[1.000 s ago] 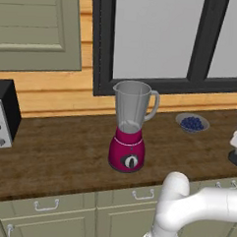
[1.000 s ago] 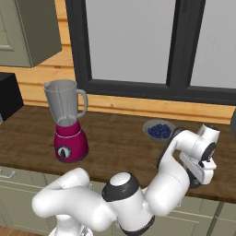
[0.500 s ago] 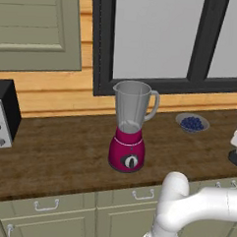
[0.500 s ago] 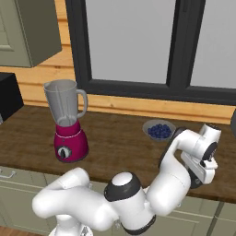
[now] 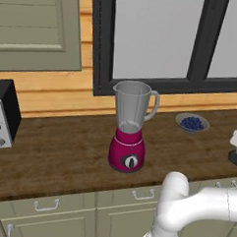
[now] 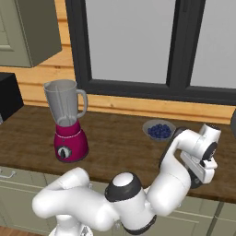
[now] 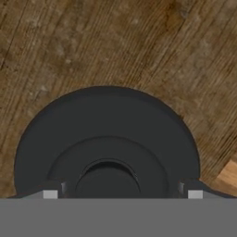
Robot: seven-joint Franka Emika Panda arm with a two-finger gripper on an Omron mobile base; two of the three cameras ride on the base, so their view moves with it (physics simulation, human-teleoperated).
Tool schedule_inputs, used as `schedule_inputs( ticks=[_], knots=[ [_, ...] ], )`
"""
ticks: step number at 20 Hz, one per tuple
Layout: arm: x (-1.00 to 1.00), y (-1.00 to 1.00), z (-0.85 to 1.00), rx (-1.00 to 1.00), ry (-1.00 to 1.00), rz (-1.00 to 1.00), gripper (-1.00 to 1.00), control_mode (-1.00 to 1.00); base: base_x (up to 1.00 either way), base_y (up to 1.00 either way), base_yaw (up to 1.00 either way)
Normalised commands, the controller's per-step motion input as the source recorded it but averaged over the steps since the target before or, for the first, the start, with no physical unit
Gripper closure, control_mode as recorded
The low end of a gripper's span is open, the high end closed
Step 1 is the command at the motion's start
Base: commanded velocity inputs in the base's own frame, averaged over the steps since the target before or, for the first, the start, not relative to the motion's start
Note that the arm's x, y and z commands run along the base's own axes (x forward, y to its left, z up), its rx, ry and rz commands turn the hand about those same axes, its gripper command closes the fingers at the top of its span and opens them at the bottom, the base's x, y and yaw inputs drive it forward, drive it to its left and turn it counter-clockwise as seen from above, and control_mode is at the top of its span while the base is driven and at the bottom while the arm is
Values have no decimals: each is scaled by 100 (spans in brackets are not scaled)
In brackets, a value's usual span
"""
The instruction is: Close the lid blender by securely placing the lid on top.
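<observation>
Lower now, end effector [image 7: 118, 194] straddling lid [image 7: 106, 139].

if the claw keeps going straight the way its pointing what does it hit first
Most likely the lid: the hand view looks straight down on this black disc lying on the wooden counter, right ahead of the claw. How close it already is cannot be judged.

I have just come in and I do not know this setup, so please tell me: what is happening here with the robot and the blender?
The white robot arm has its hand lowered at the right end of the brown wooden counter, directly over the flat round black lid, which lies on the wood. Whether the hand has gripped it cannot be told. The magenta blender with the clear grey jar stands open further left, without a lid. A grey bowl of blueberries sits between them.
</observation>
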Motion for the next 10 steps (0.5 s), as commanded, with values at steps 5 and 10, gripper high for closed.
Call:
schedule_inputs(
  ticks=[5, 10],
  knots=[
    [1, 6, -18, -1, 0, 0, 100, -100, 0, 0, 0],
    [1, 0, 0, -1, 0, 0, 100, -100, 0, 0, 0]
  ],
)
